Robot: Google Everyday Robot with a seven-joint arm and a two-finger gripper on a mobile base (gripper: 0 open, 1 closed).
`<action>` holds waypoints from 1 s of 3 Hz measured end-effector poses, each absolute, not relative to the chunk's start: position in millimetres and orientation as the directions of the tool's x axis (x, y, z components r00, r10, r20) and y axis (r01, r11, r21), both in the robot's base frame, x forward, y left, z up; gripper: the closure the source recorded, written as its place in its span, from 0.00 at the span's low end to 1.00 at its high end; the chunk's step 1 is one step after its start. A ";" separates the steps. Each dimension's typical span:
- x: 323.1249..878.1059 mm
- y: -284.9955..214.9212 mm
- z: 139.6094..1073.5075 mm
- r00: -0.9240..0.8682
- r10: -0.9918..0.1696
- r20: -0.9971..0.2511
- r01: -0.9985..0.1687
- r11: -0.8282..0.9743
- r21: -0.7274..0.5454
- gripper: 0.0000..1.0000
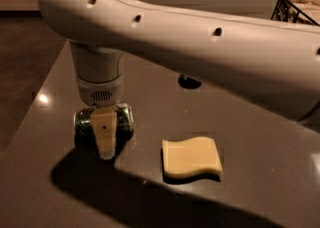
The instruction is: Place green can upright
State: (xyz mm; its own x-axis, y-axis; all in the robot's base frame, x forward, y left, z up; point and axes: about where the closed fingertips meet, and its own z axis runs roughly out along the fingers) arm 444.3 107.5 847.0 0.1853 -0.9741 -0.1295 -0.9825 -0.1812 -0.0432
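The green can (pixel 124 120) lies on its side on the dark table (pixel 250 192), left of centre, its long axis running left to right. My gripper (pixel 105 139) points straight down from the thick white wrist and stands over the middle of the can, covering its central part. Only the can's two ends show on either side of the gripper. The gripper's tip reaches the table surface just in front of the can.
A pale yellow sponge (pixel 191 158) lies flat to the right of the can. A dark can (pixel 189 81) stands farther back, mostly hidden by my arm. A wire basket (pixel 297 7) is at the top right. The table's left edge runs close to the green can.
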 end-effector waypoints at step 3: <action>447.5 123.4 853.3 0.176 -0.981 -0.075 -0.984 -0.174 -0.043 0.65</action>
